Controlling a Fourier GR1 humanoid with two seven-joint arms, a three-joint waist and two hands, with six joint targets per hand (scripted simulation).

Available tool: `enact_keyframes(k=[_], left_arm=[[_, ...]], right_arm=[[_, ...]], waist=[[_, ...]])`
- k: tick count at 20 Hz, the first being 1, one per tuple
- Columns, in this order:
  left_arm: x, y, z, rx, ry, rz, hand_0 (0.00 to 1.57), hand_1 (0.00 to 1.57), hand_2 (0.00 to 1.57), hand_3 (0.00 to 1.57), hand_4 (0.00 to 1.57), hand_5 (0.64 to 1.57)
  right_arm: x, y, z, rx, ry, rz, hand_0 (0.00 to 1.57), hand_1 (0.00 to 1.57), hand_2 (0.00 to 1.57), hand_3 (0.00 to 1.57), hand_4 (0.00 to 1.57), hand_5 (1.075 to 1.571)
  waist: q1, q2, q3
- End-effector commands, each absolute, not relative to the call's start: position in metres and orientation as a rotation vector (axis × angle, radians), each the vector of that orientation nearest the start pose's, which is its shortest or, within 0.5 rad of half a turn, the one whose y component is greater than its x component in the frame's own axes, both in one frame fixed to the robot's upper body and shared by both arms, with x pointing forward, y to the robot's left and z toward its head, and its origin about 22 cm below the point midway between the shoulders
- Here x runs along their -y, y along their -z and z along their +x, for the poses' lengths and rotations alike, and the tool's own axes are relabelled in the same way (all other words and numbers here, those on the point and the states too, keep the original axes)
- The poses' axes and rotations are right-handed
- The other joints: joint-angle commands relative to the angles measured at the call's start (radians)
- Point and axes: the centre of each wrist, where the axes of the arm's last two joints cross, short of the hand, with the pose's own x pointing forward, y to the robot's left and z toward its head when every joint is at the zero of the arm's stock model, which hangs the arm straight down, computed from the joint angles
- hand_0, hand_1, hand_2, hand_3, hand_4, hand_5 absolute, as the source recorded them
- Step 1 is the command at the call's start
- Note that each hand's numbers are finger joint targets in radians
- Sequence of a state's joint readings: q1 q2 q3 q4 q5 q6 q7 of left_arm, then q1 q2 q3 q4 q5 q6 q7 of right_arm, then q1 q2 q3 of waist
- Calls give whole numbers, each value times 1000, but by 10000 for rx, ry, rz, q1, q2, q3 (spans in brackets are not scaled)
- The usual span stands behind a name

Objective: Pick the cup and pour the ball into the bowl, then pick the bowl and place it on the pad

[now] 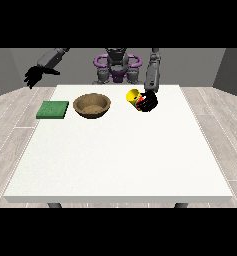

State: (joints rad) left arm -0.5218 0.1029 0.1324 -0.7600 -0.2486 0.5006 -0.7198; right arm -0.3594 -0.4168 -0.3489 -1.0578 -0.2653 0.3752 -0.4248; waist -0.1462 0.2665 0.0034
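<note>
A yellow cup (133,96) is tilted over toward the view's left, with the hand at the view's right (149,102) curled round it just above the table. A bit of red shows at the cup beside the fingers. A brown bowl (92,105) stands on the table to the left of the cup, a short gap between them. Left of the bowl lies a flat green pad (53,109). The hand at the view's left (33,76) hangs in the air beyond the table's left far corner, fingers relaxed and holding nothing.
The white table (120,160) stretches wide toward the camera. The robot's torso (117,65) stands behind the far edge. Grey wood floor surrounds the table.
</note>
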Motion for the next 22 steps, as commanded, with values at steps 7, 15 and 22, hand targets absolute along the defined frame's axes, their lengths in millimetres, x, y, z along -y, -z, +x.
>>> enact_keyframes(k=[7, 15, 22], left_arm=[[-187, 32, 353, 17935, 6157, 7206, 1372, 1372, 1571, 1571, 1054, 1558], [-112, 10, 352, 17733, 8593, 8223, 1367, 1367, 1571, 1571, 1114, 1566], [-98, -24, 364, 17808, 9717, 9401, 1279, 1279, 1571, 1571, 1000, 1569]], right_arm=[[433, 19, 273, 16702, 892, -541, 0, 0, 104, 0, 0, 1560], [460, 43, 242, 16303, 1600, -1413, 0, 0, 0, 0, 0, 1560], [457, 38, 256, 16682, 1804, -1577, 0, 0, 0, 0, 0, 1552]], waist=[[1320, -3051, -17], [2277, -3364, -18], [2206, -3025, -24]])
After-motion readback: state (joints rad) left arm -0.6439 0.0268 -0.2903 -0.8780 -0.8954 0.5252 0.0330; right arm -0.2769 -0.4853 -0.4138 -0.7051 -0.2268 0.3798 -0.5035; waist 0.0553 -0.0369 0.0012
